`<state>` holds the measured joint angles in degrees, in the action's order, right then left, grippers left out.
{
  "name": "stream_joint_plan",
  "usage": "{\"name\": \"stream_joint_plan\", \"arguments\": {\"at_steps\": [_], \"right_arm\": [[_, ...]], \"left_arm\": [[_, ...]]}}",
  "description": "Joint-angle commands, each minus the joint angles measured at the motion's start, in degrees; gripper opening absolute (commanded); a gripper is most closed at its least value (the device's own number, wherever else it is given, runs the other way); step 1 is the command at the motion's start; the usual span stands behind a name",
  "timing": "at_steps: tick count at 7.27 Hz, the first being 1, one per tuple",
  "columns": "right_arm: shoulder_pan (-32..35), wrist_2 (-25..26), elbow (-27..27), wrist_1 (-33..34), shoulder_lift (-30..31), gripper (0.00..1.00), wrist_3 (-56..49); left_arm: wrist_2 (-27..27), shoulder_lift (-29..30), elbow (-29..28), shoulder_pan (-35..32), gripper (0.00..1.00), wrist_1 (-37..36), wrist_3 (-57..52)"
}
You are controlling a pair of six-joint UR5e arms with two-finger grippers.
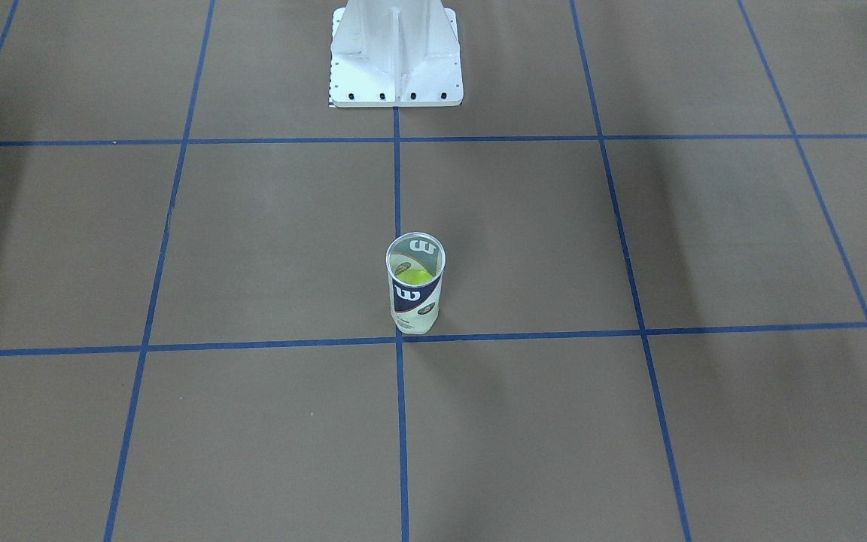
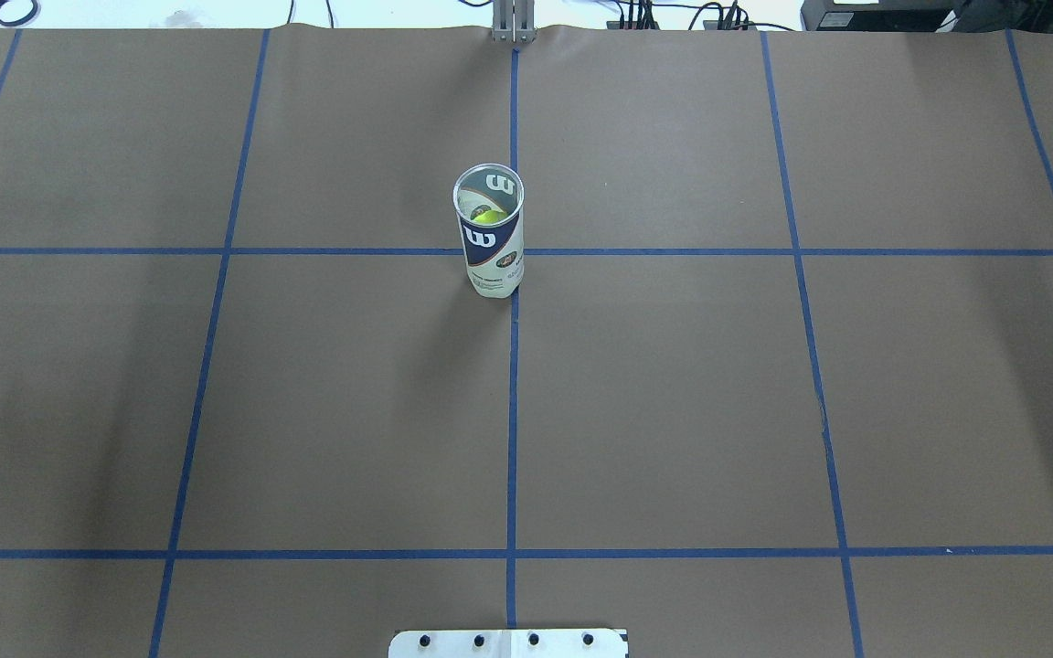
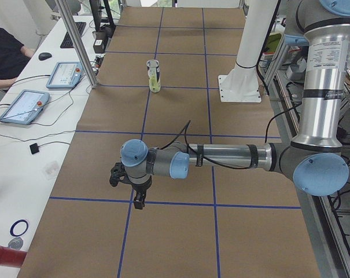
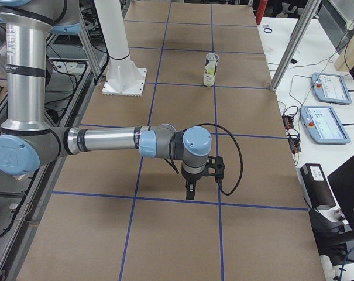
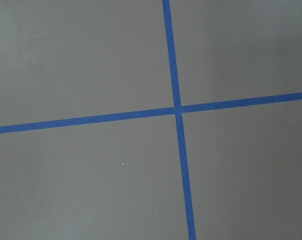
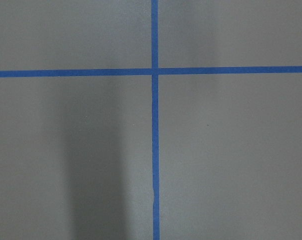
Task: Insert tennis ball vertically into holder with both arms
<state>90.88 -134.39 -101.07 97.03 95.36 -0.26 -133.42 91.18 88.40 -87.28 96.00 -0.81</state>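
Note:
The holder is a clear can with a navy-and-white label, standing upright on the brown table at the centre tape line. It also shows in the overhead view and both side views. A yellow-green tennis ball lies inside it, seen through the open top. My left gripper hangs far from the holder at the table's left end. My right gripper hangs far away at the right end. I cannot tell whether either is open or shut. Both wrist views show only brown paper and blue tape.
The white bolted pedestal stands at the robot's side of the table. Blue tape lines grid the brown paper. Side benches hold tablets, and metal frame posts stand at the far edge.

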Motion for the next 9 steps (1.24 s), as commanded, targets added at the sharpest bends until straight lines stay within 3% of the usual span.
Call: {"name": "stream_joint_plan", "arguments": {"at_steps": [1,9], "right_arm": [[0.0,0.0,-0.18,0.0,0.0,1.0,0.0],[0.09,0.0,-0.27,0.0,-0.09,1.0,0.09]], "left_arm": [[0.0,0.14,0.54,-1.31,1.0,-0.02,-0.25],[0.09,-0.3,2.12,-2.63,1.0,-1.17,-0.34]]}}
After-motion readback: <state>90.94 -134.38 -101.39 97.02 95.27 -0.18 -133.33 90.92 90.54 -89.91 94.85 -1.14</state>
